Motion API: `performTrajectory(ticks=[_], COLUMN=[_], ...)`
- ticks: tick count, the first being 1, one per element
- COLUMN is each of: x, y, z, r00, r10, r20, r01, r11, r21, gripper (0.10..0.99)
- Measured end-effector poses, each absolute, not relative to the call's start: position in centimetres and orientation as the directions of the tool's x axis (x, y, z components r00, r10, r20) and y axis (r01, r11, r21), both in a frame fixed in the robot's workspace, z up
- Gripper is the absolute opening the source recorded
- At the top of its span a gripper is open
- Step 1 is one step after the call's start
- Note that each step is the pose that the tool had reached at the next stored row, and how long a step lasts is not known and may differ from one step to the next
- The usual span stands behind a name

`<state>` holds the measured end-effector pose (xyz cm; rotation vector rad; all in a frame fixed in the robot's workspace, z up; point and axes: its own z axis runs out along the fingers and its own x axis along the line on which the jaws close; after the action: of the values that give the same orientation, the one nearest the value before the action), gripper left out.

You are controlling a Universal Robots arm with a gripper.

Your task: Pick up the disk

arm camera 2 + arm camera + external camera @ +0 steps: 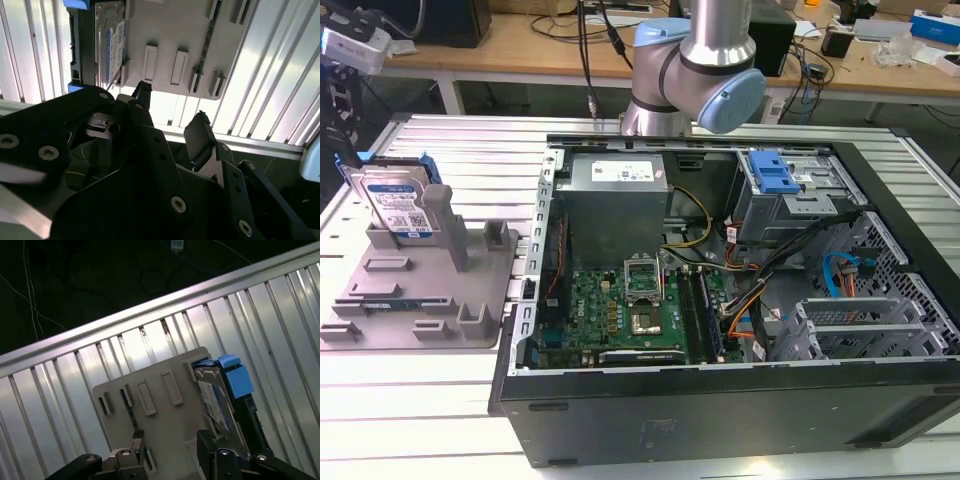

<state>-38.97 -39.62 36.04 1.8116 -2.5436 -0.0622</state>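
Observation:
The disk (395,205) is a silver hard drive with a white-and-blue label and blue rails. It stands on edge at the back of the grey holder tray (430,290), at the exterior view's left. Both wrist views look down on the disk (112,47) (217,395) in the tray (175,30) (160,415). My gripper (172,117) (171,442) hangs above the tray, close to it. Its black fingers (200,135) are open with nothing between them. The disk lies off to one side of the fingers.
An open computer case (720,280) takes up the exterior view's middle and right, with a blue-latched drive cage (775,175) inside. The arm's base (690,70) stands behind the case. Tray and case rest on a ribbed aluminium table (420,420), whose edge (150,305) runs beside the tray.

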Motion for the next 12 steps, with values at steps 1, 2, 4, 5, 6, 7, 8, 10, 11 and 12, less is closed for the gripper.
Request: performTrajectory(ticks=[1,2,4,5,6,7,8,10,11,12], x=[-38.96,-38.95,-38.92,-38.91,-38.9,-38.89,-38.89,-38.89,-38.89,-38.89], y=[-39.62,-39.62,-39.62,-39.63,-39.63,-39.63,-39.63,-39.63,-39.63,-39.63], z=[36.04,36.04,36.04,36.04,36.04,36.04,36.04,36.04,36.04,36.04], r00=[-0.312,-0.298,-0.242,-0.225,-0.208,-0.172,-0.153,-0.112,-0.094,-0.073], r10=[-0.95,-0.955,-0.97,-0.974,-0.978,-0.985,-0.988,-0.994,-0.996,-0.997], r20=[-0.009,-0.009,-0.01,-0.01,-0.01,-0.011,-0.011,-0.011,-0.011,-0.011], r01=[-0.949,-0.954,-0.969,-0.973,-0.977,-0.984,-0.987,-0.993,-0.995,-0.996], r11=[0.311,0.297,0.242,0.225,0.208,0.171,0.152,0.111,0.094,0.073], r21=[0.043,0.043,0.044,0.044,0.044,0.044,0.044,0.044,0.044,0.044], gripper=[0.541,0.541,0.541,0.541,0.541,0.541,0.541,0.541,0.541,0.541])
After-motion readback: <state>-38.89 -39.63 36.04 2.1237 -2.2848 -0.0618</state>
